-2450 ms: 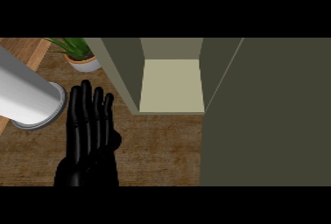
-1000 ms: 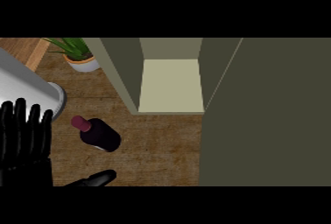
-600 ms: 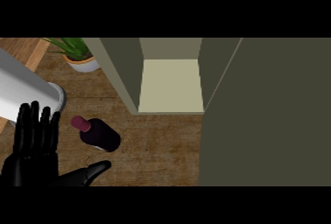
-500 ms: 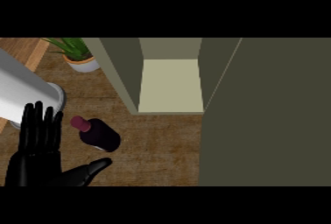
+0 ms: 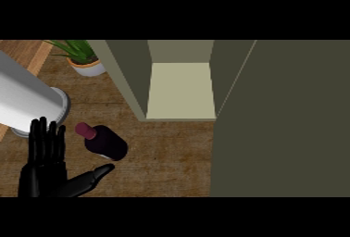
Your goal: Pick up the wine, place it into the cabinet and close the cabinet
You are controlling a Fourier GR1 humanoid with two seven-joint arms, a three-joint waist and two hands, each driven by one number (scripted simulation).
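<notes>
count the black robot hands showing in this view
1: an open black hand at the lower left, just left of the dark wine bottle on the wooden counter. The other is out of view.

Lower left, the left hand (image 5: 49,172) is running off the frame's bottom, wrist unseen. The potted plant (image 5: 82,58) is getting clipped at the top. The cabinet door (image 5: 280,115) is spilling past the right edge, covering whatever's beneath.
</notes>
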